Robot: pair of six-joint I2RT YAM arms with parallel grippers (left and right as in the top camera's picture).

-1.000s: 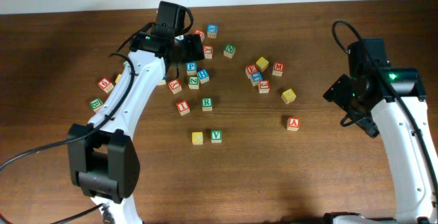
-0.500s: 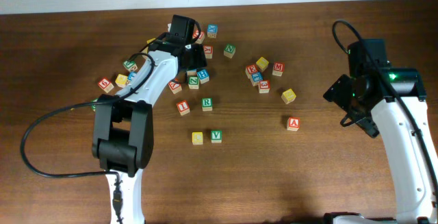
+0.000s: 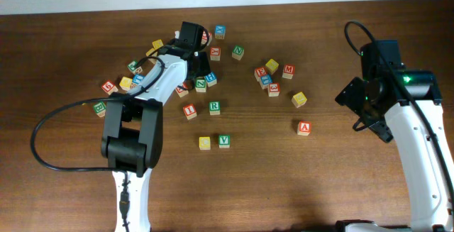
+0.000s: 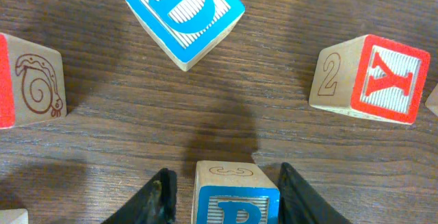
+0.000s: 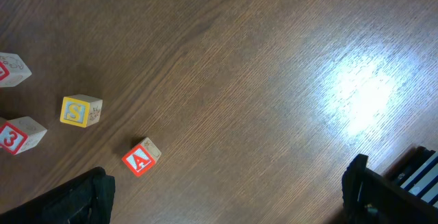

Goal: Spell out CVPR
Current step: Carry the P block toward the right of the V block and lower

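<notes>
1. Since half a second ago, the left arm has swung further over the letter cluster, and the left hand now straddles the blue P cube.
2. That cube stands on the worktop between the spread fingers, with a slim gap on either side, so nothing is gripped yet.
3. Only its far edge shows in the wrist view, so finger depth cannot be told. A shallow pinch could let it pivot or pop out on lifting.
4. The blue D cube and red Y cube lie near, ahead of the fingers, and a sideways drift could knock them.
5. The C cube and V cube sit just beside each other, with the R cube apart behind them. A careless set-down of P could shove that pair askew.
6. The right hand hangs released and empty, well apart.
</notes>
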